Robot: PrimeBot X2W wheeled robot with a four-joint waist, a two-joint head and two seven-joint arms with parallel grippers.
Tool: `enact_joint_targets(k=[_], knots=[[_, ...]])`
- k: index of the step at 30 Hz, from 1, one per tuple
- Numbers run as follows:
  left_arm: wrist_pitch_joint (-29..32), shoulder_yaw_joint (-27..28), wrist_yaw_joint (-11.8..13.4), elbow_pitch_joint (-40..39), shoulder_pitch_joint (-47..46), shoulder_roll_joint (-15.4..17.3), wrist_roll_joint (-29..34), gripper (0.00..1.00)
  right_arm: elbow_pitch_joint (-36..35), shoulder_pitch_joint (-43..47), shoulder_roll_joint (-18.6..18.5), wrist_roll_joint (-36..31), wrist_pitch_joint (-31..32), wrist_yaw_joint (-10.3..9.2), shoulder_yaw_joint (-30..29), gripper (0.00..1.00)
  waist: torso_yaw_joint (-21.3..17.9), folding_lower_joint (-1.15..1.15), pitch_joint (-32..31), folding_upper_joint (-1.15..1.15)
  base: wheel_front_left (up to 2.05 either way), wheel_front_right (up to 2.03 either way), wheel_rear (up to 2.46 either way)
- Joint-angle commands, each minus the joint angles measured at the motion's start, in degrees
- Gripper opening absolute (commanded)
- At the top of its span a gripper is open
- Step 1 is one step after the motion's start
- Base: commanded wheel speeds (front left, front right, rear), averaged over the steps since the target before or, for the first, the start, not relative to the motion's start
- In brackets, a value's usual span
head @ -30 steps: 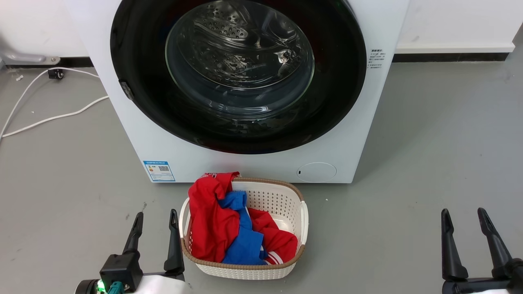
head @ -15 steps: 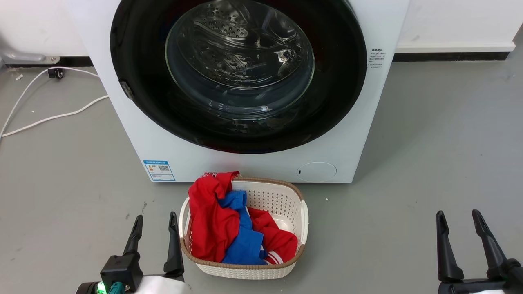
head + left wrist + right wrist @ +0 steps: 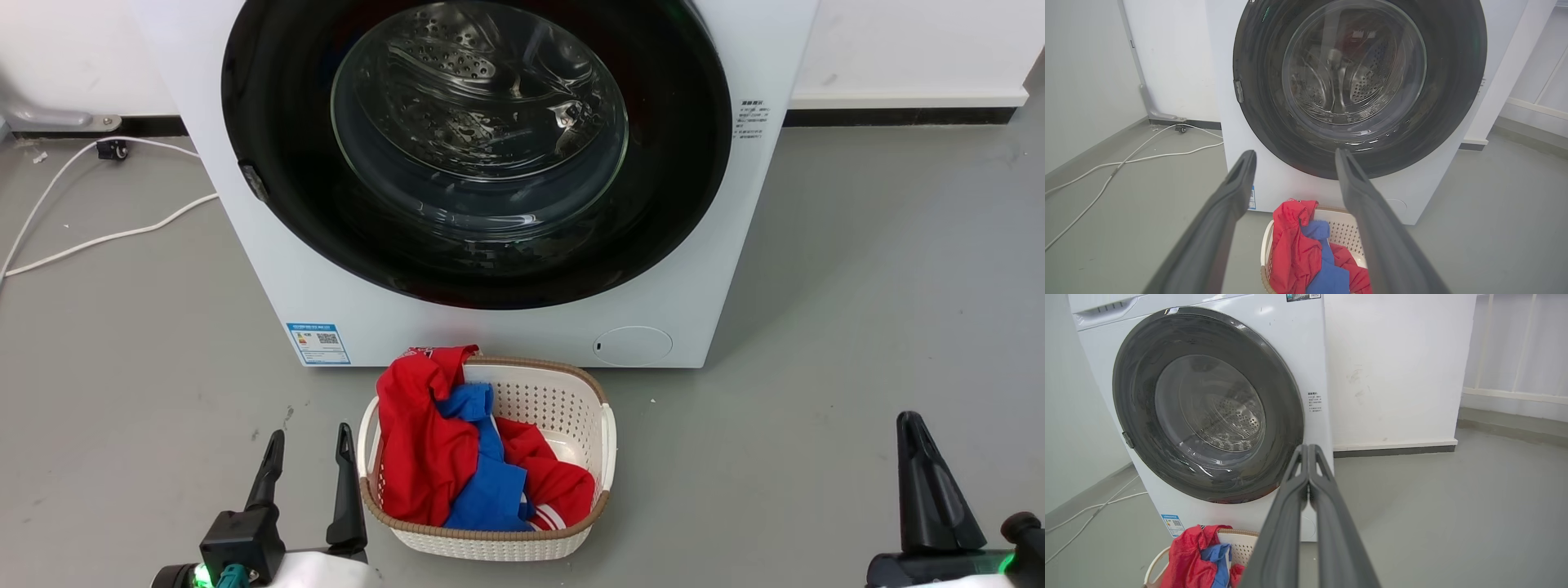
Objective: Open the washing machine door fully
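Looking down, head view, door: the washing machine door (image 3: 478,147) sits shut, flush in the white machine front (image 3: 269,269), with a small grey tab (image 3: 253,180) on its left rim.
Head view, left gripper (image 3: 310,430): lower left, fingers upright and parted, holding nothing, just beside the laundry basket (image 3: 608,433).
Head view, right gripper (image 3: 912,418): lower right, fingers pressed into one dark spike, empty; bare grey floor (image 3: 816,327) lies between it and the machine.
Left wrist view, left gripper (image 3: 1294,152): spread fingers frame the washing machine door (image 3: 1355,81) at its lower rim, well apart from it; white cable (image 3: 1126,161) on the floor at left.
Right wrist view, right gripper (image 3: 1307,447): tips touching, gripping nothing, overlapping the machine's right front edge; washing machine door (image 3: 1208,404) to the left, open floor to the right.
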Motion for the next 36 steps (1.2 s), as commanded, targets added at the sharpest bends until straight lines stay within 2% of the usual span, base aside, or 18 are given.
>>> enact_joint_targets(k=[1,9,12,16,24,28,36], knots=[[-0.16,0.0,0.31,0.02,0.26,-0.03,0.22,1.0,-0.08,-0.49,-0.14,1.65,-0.18,0.01,0.46,0.0,-0.02,0.0,-0.02,0.0,0.0,0.0,0.0],[-0.16,-0.08,0.09,0.28,0.0,-0.03,0.21,1.0,-0.75,-2.13,-0.1,20.68,-0.17,0.01,0.68,0.0,0.03,0.0,-0.24,0.0,0.0,0.0,0.0],[-0.16,-0.1,0.16,0.35,-0.03,-0.03,0.27,1.0,0.22,-2.0,-0.13,31.93,-0.16,0.01,0.37,0.0,0.05,0.0,-0.36,0.0,0.0,0.0,0.0],[-0.16,-0.22,0.19,0.47,0.27,-0.02,0.21,1.0,2.65,-0.71,-0.09,45.87,-0.15,0.01,3.61,0.0,0.14,0.0,-0.67,0.0,0.0,0.0,0.0],[-0.16,-0.26,0.26,0.39,0.61,-0.02,-0.01,1.0,2.46,0.24,-0.11,66.97,-0.15,0.01,6.92,0.0,-0.02,0.0,-0.81,0.0,0.0,0.0,0.0],[-0.16,-0.22,0.27,0.32,0.58,-0.02,-0.14,1.0,0.86,0.71,-0.87,75.37,0.76,0.01,7.32,0.0,-0.15,0.0,-0.79,0.0,0.0,0.0,0.0],[-0.16,-0.33,0.34,0.27,0.8,-0.02,-0.13,1.0,-1.57,1.88,-2.16,88.4,9.28,0.01,4.58,0.0,-0.26,0.0,-0.69,0.0,0.0,0.0,0.0]])
